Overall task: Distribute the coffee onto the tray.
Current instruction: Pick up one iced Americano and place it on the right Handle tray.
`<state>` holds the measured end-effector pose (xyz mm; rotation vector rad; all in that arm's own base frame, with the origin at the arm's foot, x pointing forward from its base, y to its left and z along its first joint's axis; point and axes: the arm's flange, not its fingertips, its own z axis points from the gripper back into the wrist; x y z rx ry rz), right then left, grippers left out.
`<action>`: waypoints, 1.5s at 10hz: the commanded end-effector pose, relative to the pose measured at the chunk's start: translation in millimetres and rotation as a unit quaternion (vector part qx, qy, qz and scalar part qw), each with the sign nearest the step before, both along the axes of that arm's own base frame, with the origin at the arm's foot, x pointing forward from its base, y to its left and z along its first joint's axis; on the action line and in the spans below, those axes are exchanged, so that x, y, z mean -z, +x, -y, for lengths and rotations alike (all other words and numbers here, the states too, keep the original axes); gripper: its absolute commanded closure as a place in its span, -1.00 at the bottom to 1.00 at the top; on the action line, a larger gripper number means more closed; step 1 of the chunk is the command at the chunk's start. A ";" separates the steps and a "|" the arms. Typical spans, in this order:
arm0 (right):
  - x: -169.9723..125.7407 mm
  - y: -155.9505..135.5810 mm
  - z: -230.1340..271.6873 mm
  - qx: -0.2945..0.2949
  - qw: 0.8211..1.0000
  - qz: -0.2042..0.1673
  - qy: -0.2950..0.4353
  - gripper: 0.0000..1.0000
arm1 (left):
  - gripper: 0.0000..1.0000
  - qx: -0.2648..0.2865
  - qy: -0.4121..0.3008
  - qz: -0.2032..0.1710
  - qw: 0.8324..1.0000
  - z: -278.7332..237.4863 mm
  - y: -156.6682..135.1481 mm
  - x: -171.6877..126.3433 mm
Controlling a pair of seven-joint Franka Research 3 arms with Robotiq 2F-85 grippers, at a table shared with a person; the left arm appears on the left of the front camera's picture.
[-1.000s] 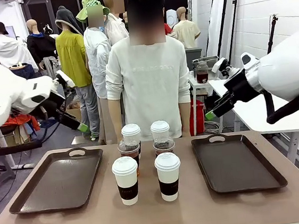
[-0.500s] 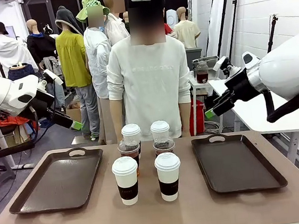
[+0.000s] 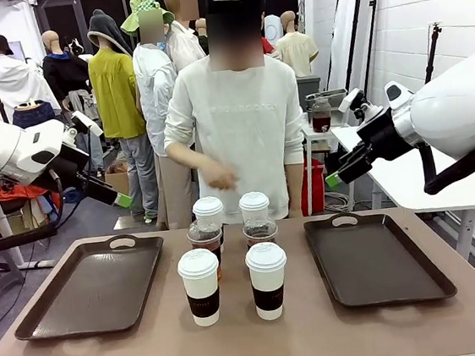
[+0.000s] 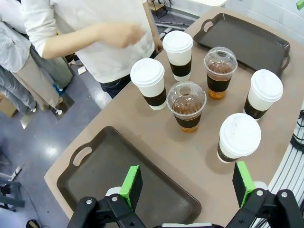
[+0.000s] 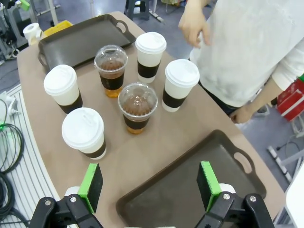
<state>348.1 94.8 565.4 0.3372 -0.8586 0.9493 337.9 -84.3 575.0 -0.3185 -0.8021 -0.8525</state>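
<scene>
Brown table (image 3: 255, 346) shared with a person (image 3: 236, 127) on the far side, and all the coffee (image 3: 268, 278) is bunched in the middle of it, on the tabletop between the left tray (image 3: 88, 289) and the right tray (image 3: 375, 259). We count four paper cups (image 3: 200, 286) with lids and dark sleeves, two at the near edge of the bunch and two at the far edge. The two clear cups (image 3: 204, 239) of brown drink are tucked between those rows. Every cup is upright.

Our left gripper (image 3: 123, 198) hangs in the air above the far edge of the left tray, well apart from the cups. From its own wrist camera we see the jaws spread wide with nothing between them. Our right gripper (image 3: 332, 176) is the same deal on the other side: up above the far edge of the right tray, jaws wide apart, gripping nothing, cups well off to its side. The person has a hand (image 3: 219, 176) raised in front of their chest, beyond the far cups, touching none.
</scene>
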 end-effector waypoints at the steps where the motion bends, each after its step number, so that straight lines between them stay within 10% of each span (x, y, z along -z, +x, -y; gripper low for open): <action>1: 0.7 -0.5 0.1 -0.004 1.000 -0.004 0.001 -1.00 | -1.00 0.002 -0.006 -0.001 1.000 -2.1 -0.6 -0.2; 10: 0.2 -0.1 0.1 0.000 1.000 -0.001 0.000 -1.00 | -1.00 0.002 -0.006 -0.001 1.000 -2.1 -0.6 -0.2; 15: -26.7 55.8 24.2 -0.081 0.996 0.002 -0.035 -1.00 | -1.00 0.002 -0.006 -0.001 1.000 -2.1 -0.6 -0.2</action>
